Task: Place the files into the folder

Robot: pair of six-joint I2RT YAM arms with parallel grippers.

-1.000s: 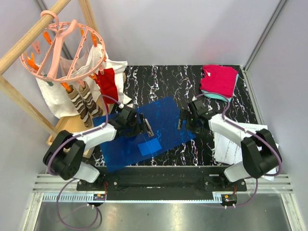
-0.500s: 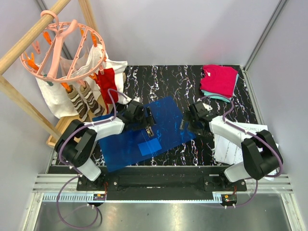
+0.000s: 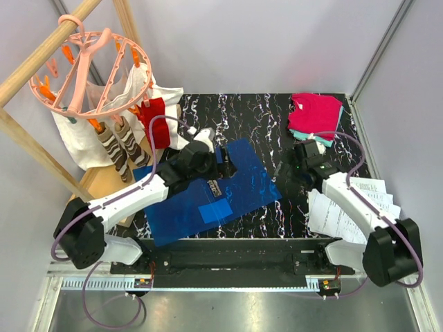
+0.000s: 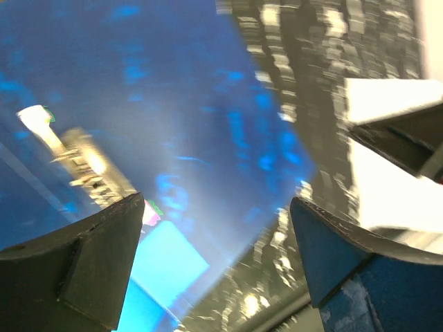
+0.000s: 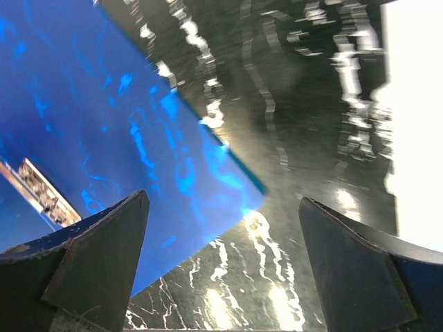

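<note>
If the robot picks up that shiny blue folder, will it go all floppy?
Probably floppy: the blue folder looks very thin and see-through. It's likely slippery too, since its glossy surface shows bright reflections. Pushed on the shiny table, it would probably slide easily.

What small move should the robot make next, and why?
Probably the right end effector should move right to the files to pick them up. The folder lies flat, seemingly shut; the files sit outside it on the right; the left end effector hangs open over it, and the right is open too.
</note>
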